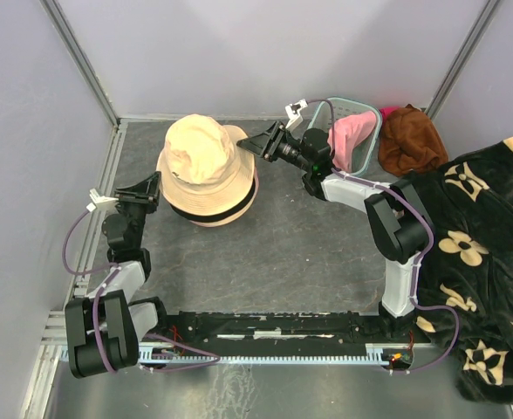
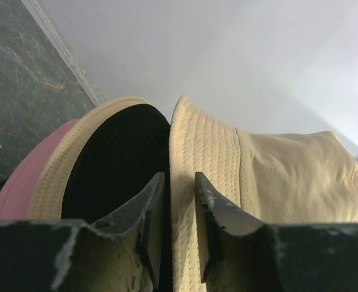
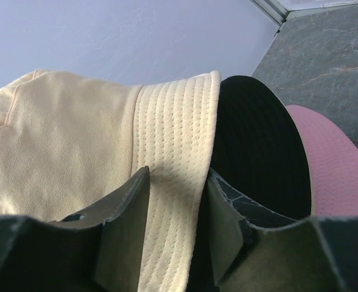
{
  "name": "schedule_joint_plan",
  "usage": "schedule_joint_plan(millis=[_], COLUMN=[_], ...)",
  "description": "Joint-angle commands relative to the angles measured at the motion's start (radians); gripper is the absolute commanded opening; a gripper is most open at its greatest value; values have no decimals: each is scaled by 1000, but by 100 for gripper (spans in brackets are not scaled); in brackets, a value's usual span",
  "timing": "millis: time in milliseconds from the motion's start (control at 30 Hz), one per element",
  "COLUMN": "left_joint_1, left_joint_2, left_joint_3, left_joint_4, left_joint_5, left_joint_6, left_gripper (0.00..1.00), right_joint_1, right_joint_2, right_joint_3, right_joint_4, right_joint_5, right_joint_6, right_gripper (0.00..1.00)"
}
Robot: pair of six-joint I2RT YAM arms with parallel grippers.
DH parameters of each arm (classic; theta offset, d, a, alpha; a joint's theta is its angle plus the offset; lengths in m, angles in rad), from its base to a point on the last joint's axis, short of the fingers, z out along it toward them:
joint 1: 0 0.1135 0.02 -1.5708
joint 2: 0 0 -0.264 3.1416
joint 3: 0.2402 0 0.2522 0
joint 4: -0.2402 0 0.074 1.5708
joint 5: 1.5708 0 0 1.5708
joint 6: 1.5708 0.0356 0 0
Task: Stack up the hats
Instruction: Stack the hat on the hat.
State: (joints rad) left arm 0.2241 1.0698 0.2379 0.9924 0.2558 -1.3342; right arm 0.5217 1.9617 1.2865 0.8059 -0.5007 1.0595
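Beige hat (image 1: 206,153) about to be pinched by its brim from both sides.
Your left fingers (image 2: 156,198) and right fingers (image 3: 137,201) stand narrow, each pair closing on the brim running between them. Just past both pairs, the pink hat (image 3: 331,164) lies lower, on the counter (image 1: 309,253).

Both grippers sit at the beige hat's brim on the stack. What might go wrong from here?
1. The left gripper and right gripper each straddle only the outer edge of the soft brim of the beige hat; the fabric may slip free if pulled.
2. The black brim directly underneath lies against a finger in both wrist views, so it might get pinched too and drag the stack, pink hat included.
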Motion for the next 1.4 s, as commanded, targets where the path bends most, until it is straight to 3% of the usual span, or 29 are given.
schedule_joint_plan(millis=[0, 133, 200, 367, 600, 1367], left_joint_1=[3, -1, -2, -11, -43, -88], left_joint_2=[29, 34, 30, 11, -18, 42], left_joint_3=[-12, -19, -27, -31, -14, -80], left_joint_4=[137, 138, 117, 2, -168, -215], left_joint_5=[26, 20, 10, -23, -99, -160], left_joint_6=[-43, -38, -36, -4, 65, 106], left_gripper=[26, 9, 4, 3, 3, 3], right_joint_1=[0, -1, -1, 0, 0, 5], right_joint_2=[5, 3, 3, -7, 6, 100], right_joint_3=[27, 16, 9, -11, -13, -84], right_joint_4=[78, 79, 78, 22, -59, -80], right_joint_5=[-14, -3, 0, 23, 63, 113], right_joint_6=[11, 11, 9, -35, -89, -168], right_gripper=[46, 37, 28, 10, 2, 1])
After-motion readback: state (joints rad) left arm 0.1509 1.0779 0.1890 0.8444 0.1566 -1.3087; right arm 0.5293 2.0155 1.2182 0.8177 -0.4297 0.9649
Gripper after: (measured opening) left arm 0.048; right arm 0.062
